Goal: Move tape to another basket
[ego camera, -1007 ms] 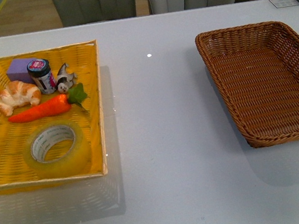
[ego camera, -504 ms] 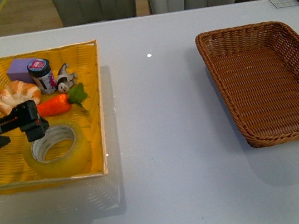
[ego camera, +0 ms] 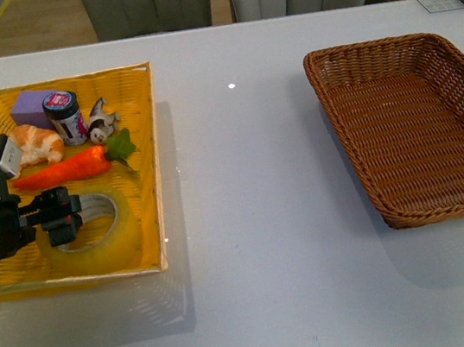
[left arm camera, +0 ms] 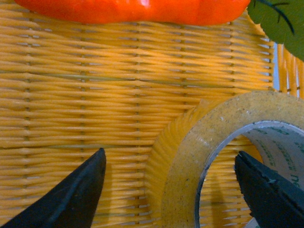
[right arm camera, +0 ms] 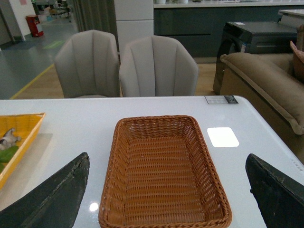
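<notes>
The tape point(ego camera: 103, 243) lies flat in the near part of the yellow tray point(ego camera: 154, 141), on the left side of the white surface point(ego camera: 257, 222) in the front view. We see the left hand point(ego camera: 65, 211) low over the roll, its dark fingers parted, one above the hole and one at the roll's far-left rim. Behind the roll lie a carrot point(ego camera: 65, 169), a croissant point(ego camera: 37, 143), a jar point(ego camera: 64, 117), a purple block point(ego camera: 28, 104) and a small figurine point(ego camera: 100, 123). The basket point(ego camera: 417, 128) stands well apart on the right side of the surface, brown and with nothing in it.

In the left wrist view we find the tape point(left arm camera: 190, 156) between the two black fingers point(left arm camera: 76, 194) of the left hand point(left arm camera: 168, 190). One finger is outside the roll over the tray weave point(left arm camera: 71, 95), with a gap to the roll; the other is over the printed white core. The hand is partly open and grips nothing. Whether either tip touches the tray we cannot tell. The carrot point(left arm camera: 133, 9) and its green leaf point(left arm camera: 280, 23) lie beyond the roll.

In the right wrist view the right hand point(right arm camera: 166, 199) is spread wide and holds nothing. We look between its fingers onto the basket point(right arm camera: 161, 175). A corner of the yellow tray point(right arm camera: 19, 137) shows at one edge, and two grey chairs point(right arm camera: 156, 64) and a sofa point(right arm camera: 266, 76) stand past the surface point(right arm camera: 71, 123)
</notes>
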`<move>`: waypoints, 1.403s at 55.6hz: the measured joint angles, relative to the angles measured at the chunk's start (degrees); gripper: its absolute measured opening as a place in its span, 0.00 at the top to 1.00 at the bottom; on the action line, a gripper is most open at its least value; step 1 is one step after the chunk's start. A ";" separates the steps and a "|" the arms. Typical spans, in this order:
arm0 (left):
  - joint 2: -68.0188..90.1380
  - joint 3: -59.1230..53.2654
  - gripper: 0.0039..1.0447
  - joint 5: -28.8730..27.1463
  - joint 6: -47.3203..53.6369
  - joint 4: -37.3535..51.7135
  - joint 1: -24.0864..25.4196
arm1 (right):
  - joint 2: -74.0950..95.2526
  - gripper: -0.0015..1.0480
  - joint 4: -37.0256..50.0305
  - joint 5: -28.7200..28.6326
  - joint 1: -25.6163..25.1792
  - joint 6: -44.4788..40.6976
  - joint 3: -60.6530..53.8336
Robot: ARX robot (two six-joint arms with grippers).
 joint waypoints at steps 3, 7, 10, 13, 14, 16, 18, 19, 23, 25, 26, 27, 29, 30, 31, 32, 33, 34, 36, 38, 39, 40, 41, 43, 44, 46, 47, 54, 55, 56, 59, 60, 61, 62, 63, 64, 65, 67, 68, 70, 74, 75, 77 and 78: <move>0.13 0.00 0.47 0.02 0.02 -0.31 -0.15 | 0.00 0.09 0.00 0.00 0.00 0.00 0.00; 0.13 0.00 0.57 0.24 -0.52 -0.68 -0.20 | 0.00 0.09 0.00 0.00 0.00 0.00 0.00; 0.11 0.04 0.64 0.31 -1.53 -1.09 -0.20 | 0.00 0.09 0.00 0.00 0.00 0.00 0.00; 0.02 0.04 0.72 0.39 -3.69 -1.22 -0.09 | 0.00 0.09 0.00 0.00 0.00 0.00 0.00; -0.11 0.04 0.75 0.50 -4.44 -1.22 0.02 | 0.00 0.09 0.00 0.00 0.00 0.00 0.00; -0.77 -0.20 0.82 0.79 -6.58 -1.20 0.35 | 0.00 0.09 0.00 0.00 0.00 0.00 0.00; -1.60 -0.63 0.84 1.33 -8.76 -0.96 0.70 | 0.00 0.09 0.00 0.00 0.00 0.00 0.00; -2.12 -0.92 0.85 1.53 -9.77 -0.72 0.79 | 0.00 0.09 0.00 0.00 0.00 0.00 0.00; -4.42 -2.16 0.85 1.90 -12.22 -0.28 1.16 | 0.00 0.09 0.00 0.00 0.00 0.00 0.00; -5.86 -2.86 0.85 1.99 -13.09 -0.04 1.33 | 0.00 0.09 0.00 0.00 0.00 0.00 0.00; -6.88 -3.32 0.85 2.10 -13.66 0.11 1.42 | 0.00 0.09 0.00 0.00 0.00 0.00 0.00; -7.43 -3.52 0.85 2.16 -13.94 0.15 1.46 | 0.00 0.09 0.00 0.00 0.00 0.00 0.00; -10.23 -4.52 0.85 2.58 -15.17 0.37 1.68 | 0.00 0.09 0.00 0.00 0.00 0.00 0.00; -11.41 -4.87 0.85 2.71 -15.56 0.37 1.70 | 0.00 0.09 0.00 0.00 0.00 0.00 0.00; -12.63 -5.20 0.85 2.84 -15.89 0.37 1.70 | 0.00 0.09 0.00 0.00 0.00 0.00 0.00; -14.47 -5.60 0.85 3.02 -16.44 0.37 1.70 | 0.00 0.09 0.00 0.00 0.00 0.00 0.00; -15.69 -5.79 0.85 3.21 -16.70 0.33 1.66 | 0.00 0.09 0.00 0.00 0.00 0.00 0.00; -16.31 -5.88 0.85 3.32 -16.92 0.26 1.62 | 0.00 0.09 0.00 0.00 0.00 0.00 0.00; -18.71 -6.03 0.85 3.39 -17.44 -0.20 1.31 | 0.00 0.09 0.00 0.00 0.00 0.00 0.00; -20.55 -6.03 0.85 3.41 -17.94 -0.68 0.87 | 0.00 0.09 0.00 0.00 0.00 0.00 0.00; -21.11 -6.03 0.85 3.39 -18.10 -0.94 0.70 | 0.00 0.09 0.00 0.00 0.00 0.00 0.00; -22.38 -6.03 0.85 3.32 -18.32 -1.44 0.28 | 0.00 0.09 0.00 0.00 0.00 0.00 0.00; -22.97 -6.03 0.85 3.26 -18.45 -1.70 0.07 | 0.00 0.09 0.00 0.00 0.00 0.00 0.00; -25.24 -5.99 0.85 3.15 -18.93 -2.73 -0.98 | 0.00 0.09 0.00 0.00 0.00 0.00 0.00; -25.79 -5.95 0.85 3.13 -19.08 -2.99 -1.31 | 0.00 0.09 0.00 0.00 0.00 0.00 0.00; -27.26 -5.70 0.85 2.97 -19.45 -3.78 -2.43 | 0.00 0.09 0.00 0.00 0.00 0.00 0.00; -28.11 -5.44 0.85 2.89 -19.63 -4.31 -3.28 | 0.00 0.09 0.00 0.00 0.00 0.00 0.00; -31.32 -3.06 0.85 2.01 -20.70 -7.13 -9.01 | 0.00 0.09 0.00 0.00 0.00 0.00 0.00; -31.65 -2.45 0.85 1.88 -21.05 -7.58 -10.14 | 0.00 0.09 0.00 0.00 0.00 0.00 0.00; -31.89 -1.84 0.85 1.77 -21.22 -8.00 -11.28 | 0.00 0.09 0.00 0.00 0.00 0.00 0.00; -32.24 -0.59 0.85 1.62 -21.68 -8.72 -13.57 | 0.00 0.09 0.00 0.00 0.00 0.00 0.00; -32.37 0.00 0.85 1.60 -21.94 -9.07 -14.71 | 0.00 0.09 0.00 0.00 0.00 0.00 0.00; -32.48 0.59 0.85 1.55 -22.16 -9.40 -15.82 | 0.00 0.09 0.00 0.00 0.00 0.00 0.00; -32.54 0.90 0.85 1.53 -22.25 -9.55 -16.41 | 0.00 0.09 0.00 0.00 0.00 0.00 0.00; -32.59 1.46 0.85 1.55 -22.67 -9.92 -17.53 | 0.00 0.09 0.00 0.00 0.00 0.00 0.00; -32.61 1.75 0.85 1.55 -22.84 -10.08 -18.10 | 0.00 0.09 0.00 0.00 0.00 0.00 0.00; -32.63 2.29 0.85 1.57 -23.02 -10.38 -19.23 | 0.00 0.09 0.00 0.00 0.00 0.00 0.00; -32.63 3.02 0.85 1.62 -23.54 -10.78 -20.87 | 0.00 0.09 0.00 0.00 0.00 0.00 0.00; -32.63 3.43 0.85 1.70 -23.80 -11.04 -21.92 | 0.00 0.09 0.00 0.00 0.00 0.00 0.00; -32.63 3.91 0.85 1.81 -24.44 -11.26 -23.41 | 0.00 0.09 0.00 0.00 0.00 0.00 0.00; -32.63 4.59 0.85 1.81 -25.22 -11.61 -26.05 | 0.00 0.09 0.00 0.00 0.00 0.00 0.00; -32.63 4.76 0.85 1.81 -25.53 -11.76 -26.82 | 0.00 0.09 0.00 0.00 0.00 0.00 0.00; -32.63 4.98 0.85 1.79 -25.90 -11.89 -28.13 | 0.00 0.09 0.00 0.00 0.00 0.00 0.00; -32.63 5.07 0.85 1.79 -25.97 -12.00 -28.68 | 0.00 0.09 0.00 0.00 0.00 0.00 0.00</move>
